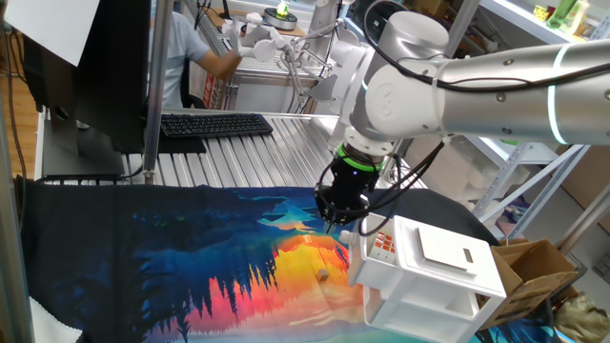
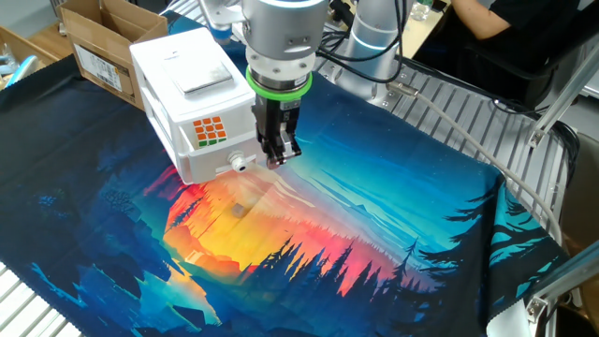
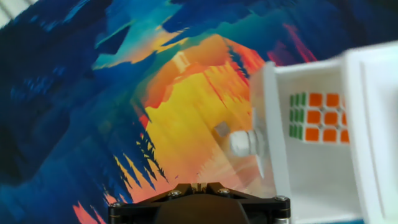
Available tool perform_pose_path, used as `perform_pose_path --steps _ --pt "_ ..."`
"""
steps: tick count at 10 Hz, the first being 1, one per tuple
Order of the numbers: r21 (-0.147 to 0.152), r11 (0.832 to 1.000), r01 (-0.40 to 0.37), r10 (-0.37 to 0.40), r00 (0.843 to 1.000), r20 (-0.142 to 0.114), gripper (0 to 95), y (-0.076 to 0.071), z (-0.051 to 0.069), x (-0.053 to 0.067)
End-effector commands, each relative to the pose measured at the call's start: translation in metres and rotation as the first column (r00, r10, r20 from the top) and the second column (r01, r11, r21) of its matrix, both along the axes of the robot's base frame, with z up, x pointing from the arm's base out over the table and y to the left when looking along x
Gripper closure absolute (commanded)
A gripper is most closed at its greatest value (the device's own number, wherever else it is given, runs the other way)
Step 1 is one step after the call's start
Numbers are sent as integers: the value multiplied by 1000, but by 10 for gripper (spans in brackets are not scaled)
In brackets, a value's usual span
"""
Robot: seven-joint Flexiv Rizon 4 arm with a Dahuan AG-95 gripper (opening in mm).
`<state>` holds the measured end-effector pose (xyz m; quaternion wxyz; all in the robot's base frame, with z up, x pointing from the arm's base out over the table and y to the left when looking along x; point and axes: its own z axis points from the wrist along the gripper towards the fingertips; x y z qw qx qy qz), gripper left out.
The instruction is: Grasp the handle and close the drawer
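My pincer [image 2: 278, 150] hangs fingers-down just beside the front panel of the drawer [image 2: 213, 140], at about 3 o'clock of the handle [image 2: 240, 163] in the other fixed view. The fingertips look close together and hold nothing. The hand view shows the pincer's black fingertips meeting at 6 o'clock, so I can confirm from there that they are closed.

The handle is a small white round knob standing out from the drawer front. In the hand view it sits near centre, slightly toward 4 o'clock, pointing away from the cabinet [image 1: 434, 281] toward the cloth [image 2: 356, 234]. I judge it is not yet between my fingers: near, but apart.

The drawer is the top one of the white cabinet and is pulled out. The hand view looks down into it, and the orange-and-green cube [image 3: 314, 116] lies inside, at 3 o'clock. The open gap is why the cube face shows at all.

Reason for my pose: I come from above and in front so that the fingers can straddle the knob and the push can run straight into the cabinet.

Judgement: approach phase, grasp not made. Next step calls for spreading the fingers, shifting toward the knob, then clamping. Risk: the knob is small and smooth and may slip. The light cabinet may slide on the cloth rather than the drawer closing.
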<state>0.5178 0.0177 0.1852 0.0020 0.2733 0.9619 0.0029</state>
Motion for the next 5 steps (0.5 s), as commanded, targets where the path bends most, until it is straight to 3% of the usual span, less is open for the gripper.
perform_pose_path --steps 1,4,5 --pt "-16 981 -191 191 982 11 950 2 -4 2" --pt "-29 944 -328 329 944 19 950 2 -5 3" --pt "-26 917 -399 399 917 5 950 2 -6 4"
